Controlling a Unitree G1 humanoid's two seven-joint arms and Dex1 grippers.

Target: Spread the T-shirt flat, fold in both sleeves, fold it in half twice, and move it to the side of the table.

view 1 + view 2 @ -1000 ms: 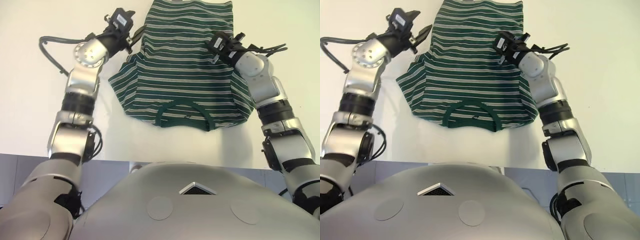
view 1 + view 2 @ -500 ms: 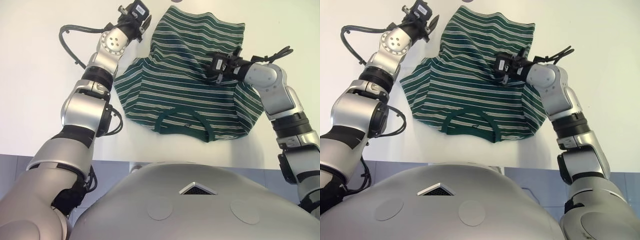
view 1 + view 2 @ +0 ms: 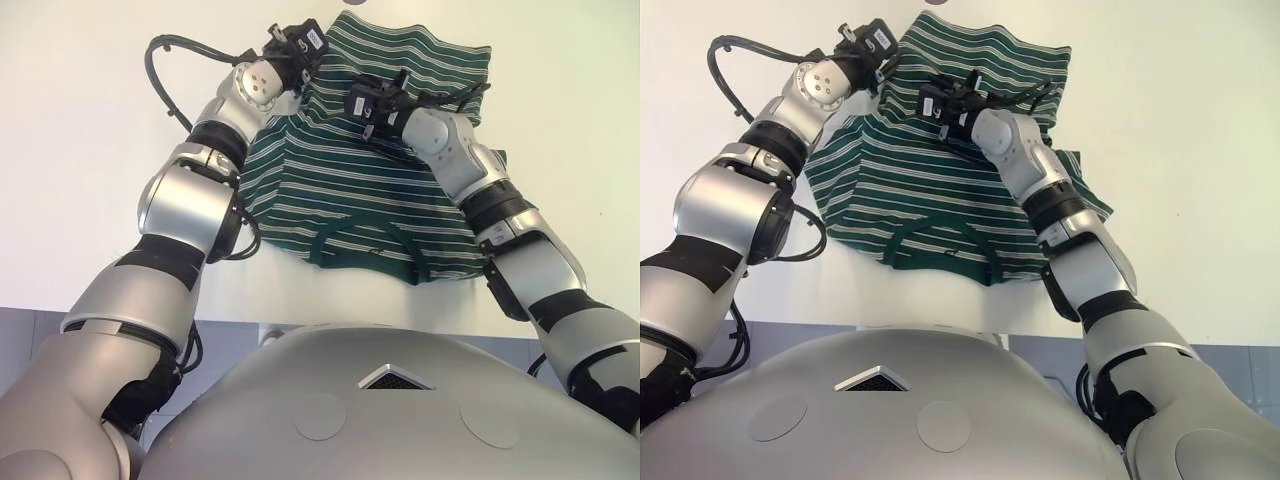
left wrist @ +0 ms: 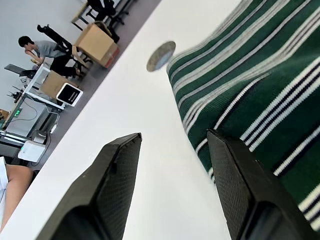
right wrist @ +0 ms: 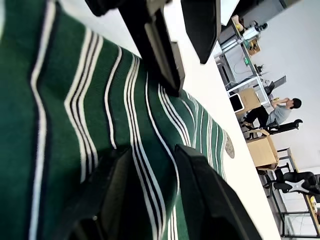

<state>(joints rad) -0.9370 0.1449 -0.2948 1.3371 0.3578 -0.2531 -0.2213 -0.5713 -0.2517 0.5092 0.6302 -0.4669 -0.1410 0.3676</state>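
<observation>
Left gripper (image 4: pixel 174 145) is spread apart, low over the bare surface (image 3: pixel 80 150) right at the left edge of the T-shirt (image 3: pixel 380 190), up toward the far hem, so I judge it is lined up to catch that edge. Right gripper (image 3: pixel 362 105) sits on the cloth close beside it; I cannot tell whether it has fabric clamped. Shirt lies mid-surface, collar toward me, rumpled, not yet flat, so I read this as the spreading step.
</observation>
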